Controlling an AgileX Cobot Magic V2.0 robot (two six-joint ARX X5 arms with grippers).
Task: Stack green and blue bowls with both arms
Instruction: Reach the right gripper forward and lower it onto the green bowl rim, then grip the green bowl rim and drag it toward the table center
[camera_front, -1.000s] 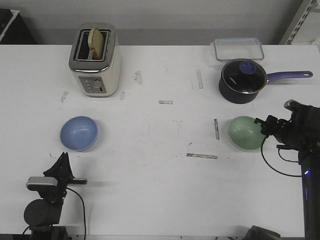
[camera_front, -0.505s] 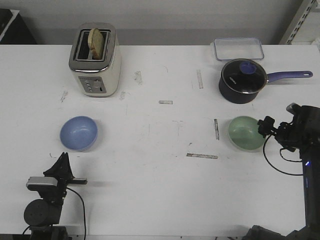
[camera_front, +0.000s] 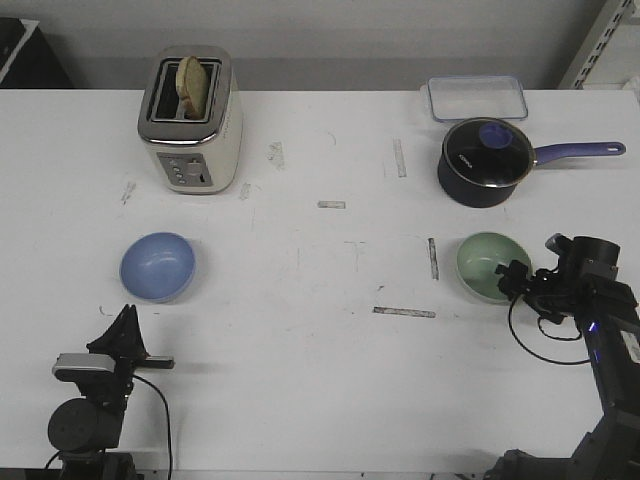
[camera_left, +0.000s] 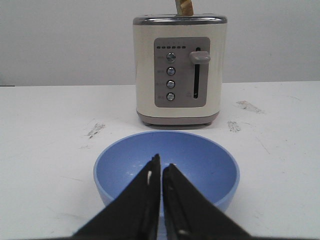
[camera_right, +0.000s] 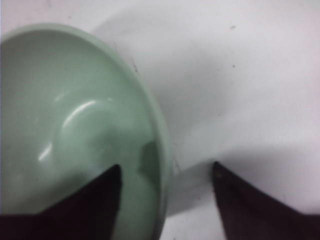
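Observation:
The light blue bowl (camera_front: 158, 266) sits on the white table at the left, and the pale green bowl (camera_front: 490, 264) sits at the right. My left gripper (camera_front: 126, 312) is shut and empty, just short of the blue bowl's near side; in the left wrist view its tips (camera_left: 161, 164) point over the blue bowl (camera_left: 205, 160). My right gripper (camera_front: 513, 279) is open at the green bowl's right rim. In the right wrist view the gripper (camera_right: 165, 172) straddles the green bowl's (camera_right: 75, 120) rim, one finger inside and one outside, without pinching it.
A cream toaster (camera_front: 190, 120) with bread in it stands at the back left and also shows in the left wrist view (camera_left: 179, 75). A dark blue lidded saucepan (camera_front: 487, 162) and a clear container (camera_front: 477, 98) are at the back right. Tape marks dot the table.
My right gripper has moved toward the table's front and lower, from beside the green bowl's right side to straddling its rim. The left arm and both bowls have not moved.

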